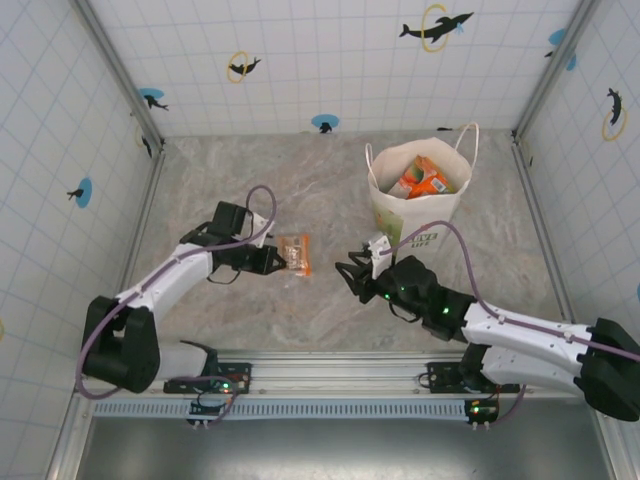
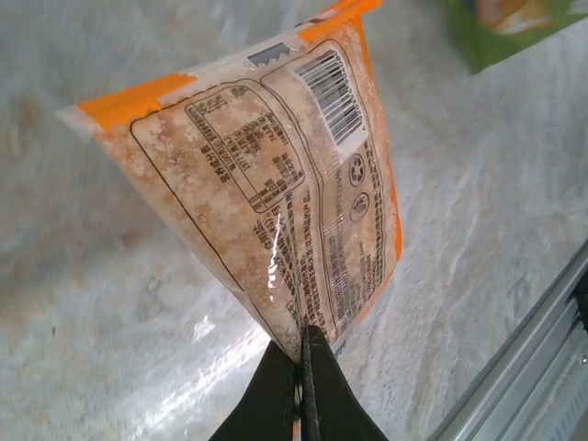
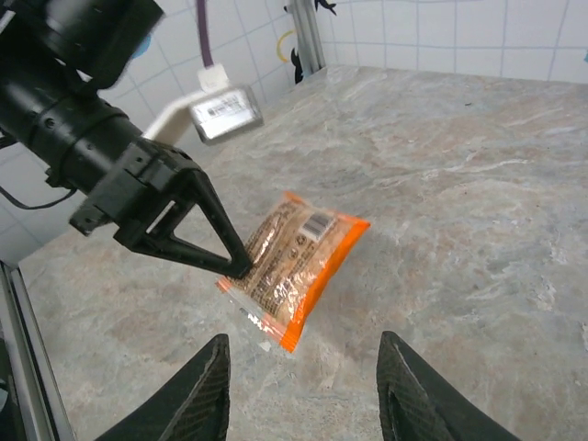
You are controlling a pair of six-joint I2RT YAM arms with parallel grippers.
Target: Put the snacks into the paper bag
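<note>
An orange-edged snack packet [image 1: 294,255] [image 2: 276,193] [image 3: 294,262] hangs a little above the marbled table, printed back showing. My left gripper [image 1: 277,260] [image 2: 303,344] [image 3: 237,268] is shut on the packet's left edge. My right gripper [image 1: 352,276] [image 3: 303,390] stands open to the right of the packet, nothing between its fingers. The white paper bag [image 1: 420,190] stands upright at the back right, mouth open, with orange and green snacks [image 1: 420,180] inside. A green corner of the bag's print [image 2: 505,28] shows at the top of the left wrist view.
Tiled walls with dolphin stickers enclose the table. A metal rail [image 1: 330,385] runs along the near edge by the arm bases. Bare marbled surface [image 1: 250,180] lies left of the bag and behind the packet.
</note>
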